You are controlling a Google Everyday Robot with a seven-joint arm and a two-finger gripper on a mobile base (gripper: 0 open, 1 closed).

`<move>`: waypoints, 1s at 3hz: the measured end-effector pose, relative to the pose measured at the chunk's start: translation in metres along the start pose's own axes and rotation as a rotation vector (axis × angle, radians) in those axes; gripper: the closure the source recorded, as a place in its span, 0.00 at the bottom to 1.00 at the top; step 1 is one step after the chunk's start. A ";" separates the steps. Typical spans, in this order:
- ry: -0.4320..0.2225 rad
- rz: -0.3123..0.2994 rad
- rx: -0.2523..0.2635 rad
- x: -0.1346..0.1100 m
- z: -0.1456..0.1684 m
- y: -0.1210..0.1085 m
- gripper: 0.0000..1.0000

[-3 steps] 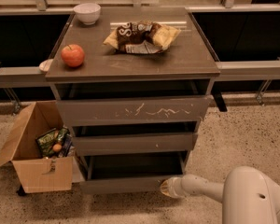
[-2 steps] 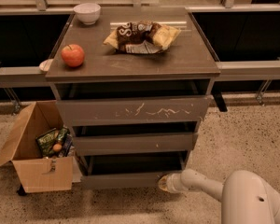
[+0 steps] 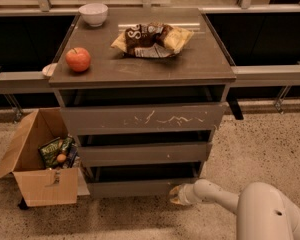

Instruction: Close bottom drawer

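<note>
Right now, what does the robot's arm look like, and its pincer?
The arm is smooth, cream-white and round like a tube, widening into a big rounded shell with one small dark dot. No cables show. Its tan pincer sits at the right end of the bottom drawer.

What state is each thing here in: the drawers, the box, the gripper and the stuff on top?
bottom drawer: partly open, not yet shut.
middle drawer: partly open.
top drawer: partly open, front scratched.
gripper: low, at the bottom drawer's front, right end.
cardboard box: flaps open, packets inside.
bowl: upright.
apple: whole, on the cabinet top.
snack bags: lying flat.
</note>
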State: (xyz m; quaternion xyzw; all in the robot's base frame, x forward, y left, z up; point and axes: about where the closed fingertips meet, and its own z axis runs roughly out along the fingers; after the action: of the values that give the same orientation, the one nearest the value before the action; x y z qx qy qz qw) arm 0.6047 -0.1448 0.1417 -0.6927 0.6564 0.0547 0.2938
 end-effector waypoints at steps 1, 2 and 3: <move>0.000 0.000 0.000 0.000 0.000 0.000 0.05; 0.000 0.000 0.000 0.000 0.000 0.000 0.00; -0.001 -0.001 -0.003 0.000 -0.001 0.000 0.00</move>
State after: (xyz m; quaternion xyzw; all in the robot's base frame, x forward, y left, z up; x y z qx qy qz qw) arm 0.6044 -0.1449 0.1422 -0.6935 0.6558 0.0555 0.2932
